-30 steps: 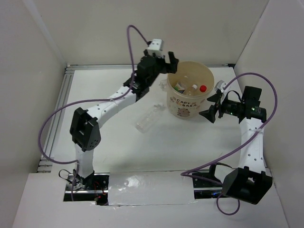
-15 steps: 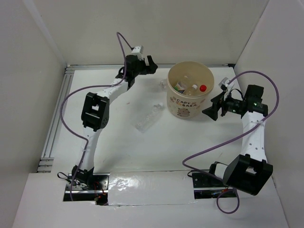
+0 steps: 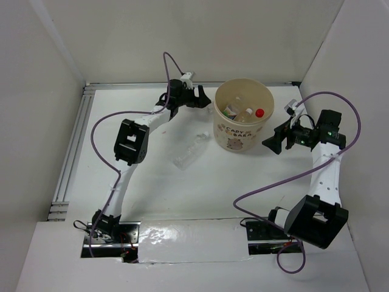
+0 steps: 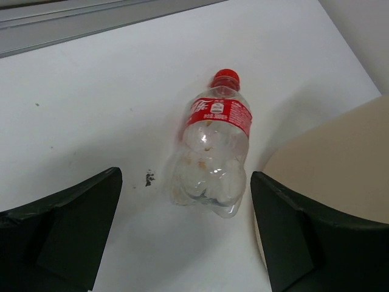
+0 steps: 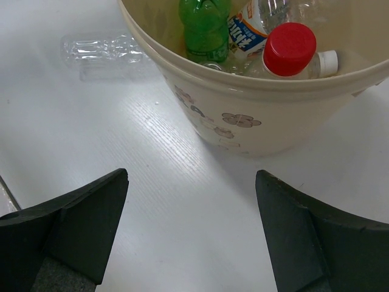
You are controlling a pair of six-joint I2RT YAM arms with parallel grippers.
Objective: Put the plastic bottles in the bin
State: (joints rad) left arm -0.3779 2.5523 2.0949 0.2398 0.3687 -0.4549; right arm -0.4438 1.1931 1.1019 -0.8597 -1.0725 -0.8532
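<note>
Nearest the bases, one clear crumpled plastic bottle point(image 3: 189, 152) lying loose on the white table point(image 3: 152, 182), then the right gripper point(image 3: 271, 137), wide and empty, beside the round beige printed plastic bin point(image 3: 240, 137). Farthest, swung away from the bin mouth and now spread wide over a clear red-labelled plastic bottle point(image 4: 213, 152) lying just beside the bin wall, the left gripper point(image 3: 203, 99). Probably the next one to grasp, with two bottles remaining outside.

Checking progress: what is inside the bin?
A green bottle, a labelled bottle and a red-capped bottle show; the bin wall hides their lower parts.
</note>
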